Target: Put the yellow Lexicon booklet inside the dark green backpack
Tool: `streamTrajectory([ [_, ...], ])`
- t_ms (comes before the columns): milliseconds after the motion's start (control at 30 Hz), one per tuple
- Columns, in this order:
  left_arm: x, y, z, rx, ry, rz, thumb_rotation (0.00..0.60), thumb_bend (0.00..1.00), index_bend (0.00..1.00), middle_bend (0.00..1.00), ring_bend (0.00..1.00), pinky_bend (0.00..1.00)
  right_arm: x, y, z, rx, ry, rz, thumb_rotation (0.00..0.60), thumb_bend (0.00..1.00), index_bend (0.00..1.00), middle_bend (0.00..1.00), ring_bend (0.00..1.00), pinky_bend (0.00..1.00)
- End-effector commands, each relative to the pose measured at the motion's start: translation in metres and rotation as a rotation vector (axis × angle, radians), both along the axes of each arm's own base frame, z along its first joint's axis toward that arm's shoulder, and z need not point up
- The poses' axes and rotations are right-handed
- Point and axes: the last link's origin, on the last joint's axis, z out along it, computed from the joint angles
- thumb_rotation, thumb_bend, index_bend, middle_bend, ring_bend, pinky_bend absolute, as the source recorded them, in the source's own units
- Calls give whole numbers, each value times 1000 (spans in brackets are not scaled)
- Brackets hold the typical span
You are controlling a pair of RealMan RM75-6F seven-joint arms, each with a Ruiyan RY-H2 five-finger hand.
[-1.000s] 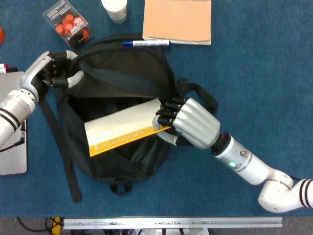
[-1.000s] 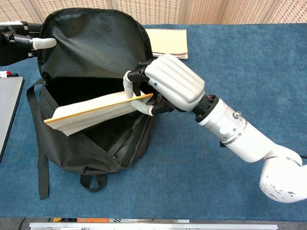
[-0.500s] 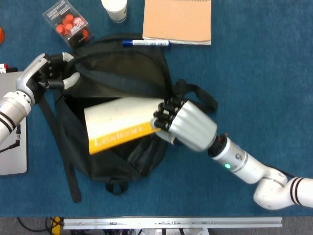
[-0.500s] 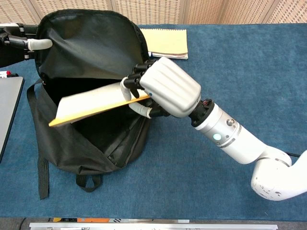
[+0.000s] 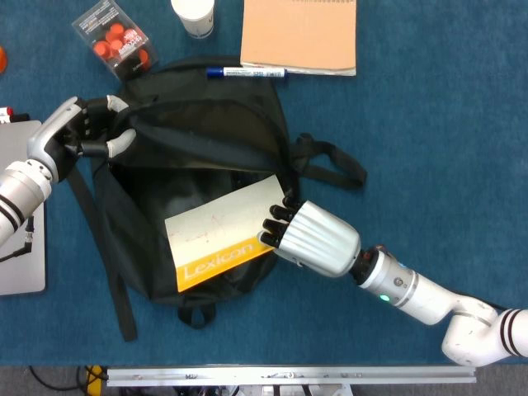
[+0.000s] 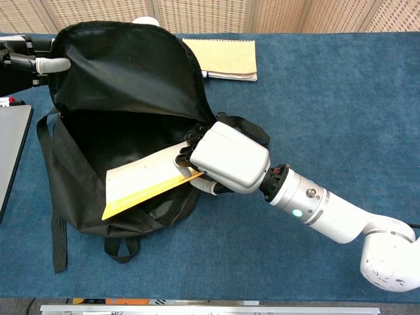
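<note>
The right hand (image 5: 309, 238) grips one end of the yellow booklet (image 5: 224, 231), which slants from its fingers over the open mouth of the backpack (image 5: 198, 132) (title strip showing). The left hand (image 5: 82, 128), at the bag's far rim, pinches the flap and holds it up. The booklet looks partly in; lowering and release remain.
</note>
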Motion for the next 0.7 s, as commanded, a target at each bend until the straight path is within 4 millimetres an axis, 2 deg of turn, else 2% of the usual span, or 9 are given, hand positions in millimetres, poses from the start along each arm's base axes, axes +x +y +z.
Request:
streamTrajectory([
  [33,0,-2,1,-3,-2,-1,600,402,550,300,215,142,2,-3,-3,-29,16,-38,600,380,777,700,491,560],
  [400,3,-13,6,-17,-12,-19,600,403,544,294,215,142,10,-17,-2,-157,-3,-132,600,379,789,711,495,560],
  [700,2,-15,10,-24,-20,-21,600,403,542,290,215,142,15,-10,3,-242,-94,-192,600,389,812,736,515,560],
])
